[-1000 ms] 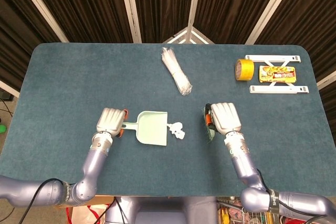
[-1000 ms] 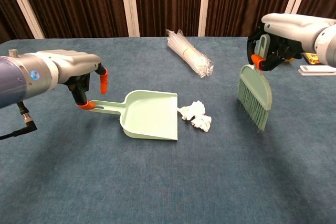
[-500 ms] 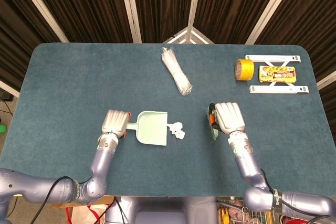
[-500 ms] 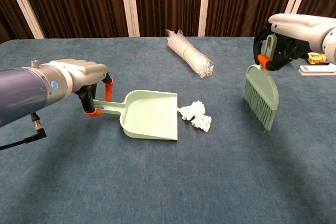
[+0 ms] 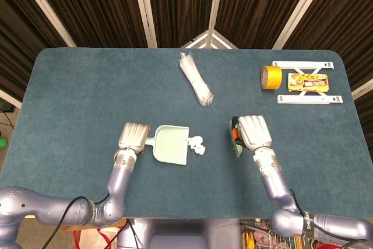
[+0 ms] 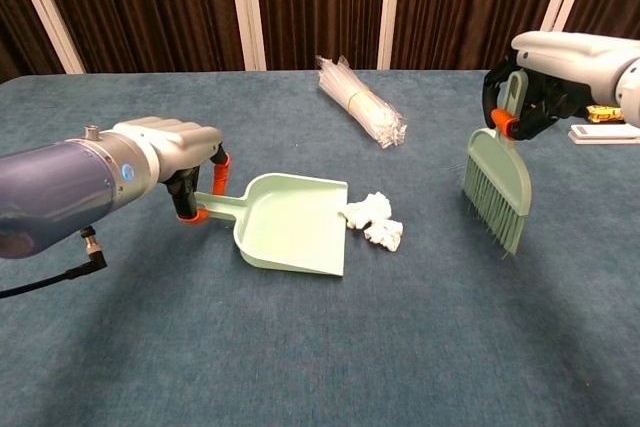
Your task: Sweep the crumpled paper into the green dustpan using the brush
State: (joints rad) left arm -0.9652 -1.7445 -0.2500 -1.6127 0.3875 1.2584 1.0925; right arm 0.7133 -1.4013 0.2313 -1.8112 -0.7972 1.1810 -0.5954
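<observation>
Dark curtains hang behind a teal table (image 5: 70,86) that fills most of both views. Over the last second the left hand (image 5: 133,137) has slid the green dustpan (image 5: 171,144) rightward across the middle of the frame, so its open lip now sits just beside, perhaps touching, the crumpled paper (image 5: 197,145); the right hand (image 5: 253,132) has held the brush (image 6: 499,180) almost still. That leaves the pan set to receive and the sweep itself not yet begun.

The left hand's fingers are curled around the dustpan's handle at centre left, gripping it, with the pan flat on the table. The right hand, at the right edge of the chest view, is closed on the brush's handle; the bristles point down and hang clear of the surface, well apart from the paper.

Further out, a bundle of clear plastic straws (image 5: 195,78) lies at upper centre. At the upper right sit a yellow tape roll (image 5: 271,77) and a white tray (image 5: 308,82) holding a small yellow box.
</observation>
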